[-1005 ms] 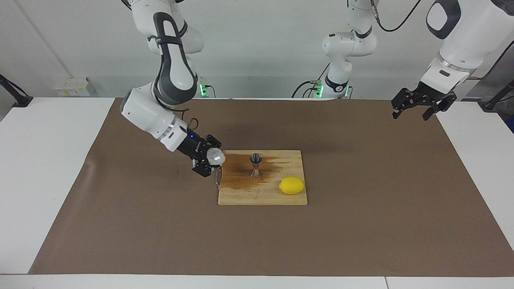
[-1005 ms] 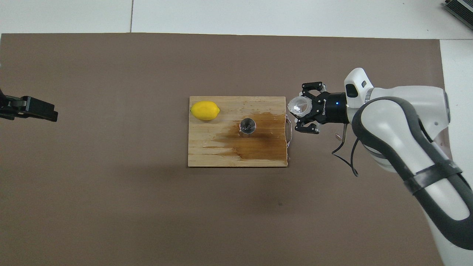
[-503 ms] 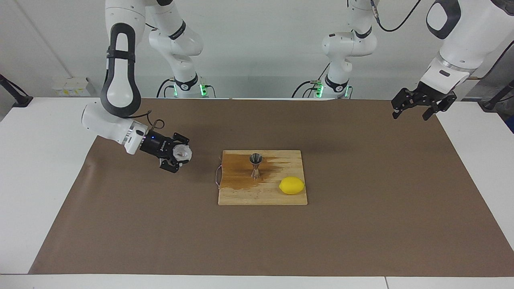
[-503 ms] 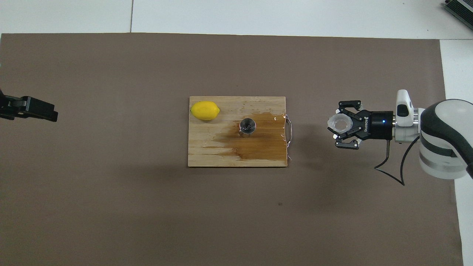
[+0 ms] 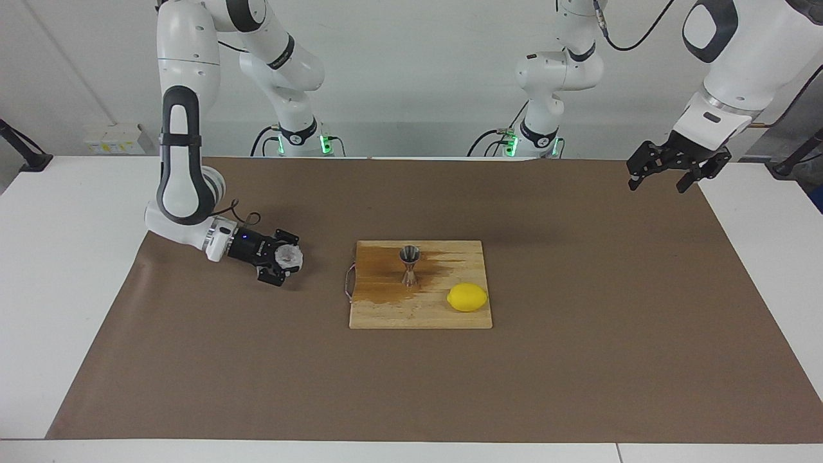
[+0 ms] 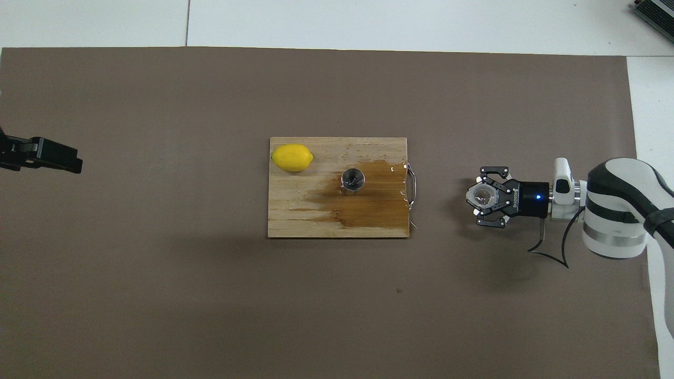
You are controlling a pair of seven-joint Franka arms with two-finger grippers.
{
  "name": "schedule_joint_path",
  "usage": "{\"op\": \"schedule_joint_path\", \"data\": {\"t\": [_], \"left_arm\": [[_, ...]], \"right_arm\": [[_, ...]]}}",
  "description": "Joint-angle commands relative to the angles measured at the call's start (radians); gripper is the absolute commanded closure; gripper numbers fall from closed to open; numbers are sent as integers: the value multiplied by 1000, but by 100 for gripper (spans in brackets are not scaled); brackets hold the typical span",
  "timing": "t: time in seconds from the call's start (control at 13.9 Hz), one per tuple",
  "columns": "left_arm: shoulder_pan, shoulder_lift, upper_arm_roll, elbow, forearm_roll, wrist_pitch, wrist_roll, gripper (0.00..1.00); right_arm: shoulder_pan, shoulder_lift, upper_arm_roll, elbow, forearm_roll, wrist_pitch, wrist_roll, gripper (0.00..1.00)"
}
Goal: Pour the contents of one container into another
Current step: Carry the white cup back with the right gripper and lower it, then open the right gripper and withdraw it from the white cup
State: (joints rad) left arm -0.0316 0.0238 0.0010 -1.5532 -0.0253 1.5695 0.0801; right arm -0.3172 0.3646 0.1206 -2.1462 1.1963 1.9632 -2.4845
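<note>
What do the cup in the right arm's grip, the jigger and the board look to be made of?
Clear cup: colourless and see-through with faceted walls, so glass or hard plastic; the look leaves it open. Jigger: shiny grey with bright reflections, likely polished steel. Board: pale, grain-striped planks, apparently unfinished wood, with a dark wet-looking stain around the jigger.

Right gripper [image 6: 482, 197] clamps clear cup [image 6: 483, 195]; jigger [image 6: 352, 179] on wet board [image 6: 337, 216]
</note>
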Motion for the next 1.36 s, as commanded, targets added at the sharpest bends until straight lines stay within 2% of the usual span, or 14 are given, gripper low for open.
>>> {"op": "schedule_joint_path", "data": {"t": [0.0,0.07,0.14,0.5,0.72,0.86,1.08,1.29], "left_arm": [[6,-31,-3,-36,13,7,4,0],[6,-30,-3,-36,15,7,4,0],[6,-31,-3,-36,15,7,4,0],[6,-31,-3,-36,15,7,4,0],[6,-31,-3,-38,15,7,4,0],[6,-31,-3,-36,13,7,4,0],[6,-31,-3,-36,13,7,4,0],[6,-31,-3,-36,15,7,4,0]], "right_arm": [[-16,-4,10,5,26,6,-31,79],[-16,-4,10,6,26,11,-31,10],[-16,-4,10,6,26,26,-28,0],[-16,-6,7,16,-3,57,-19,0],[-19,-45,2,20,-81,57,31,0],[-22,-136,2,20,-212,62,175,0],[-20,-275,4,20,-433,53,492,0],[-3,-319,5,20,-552,62,750,0]]}}
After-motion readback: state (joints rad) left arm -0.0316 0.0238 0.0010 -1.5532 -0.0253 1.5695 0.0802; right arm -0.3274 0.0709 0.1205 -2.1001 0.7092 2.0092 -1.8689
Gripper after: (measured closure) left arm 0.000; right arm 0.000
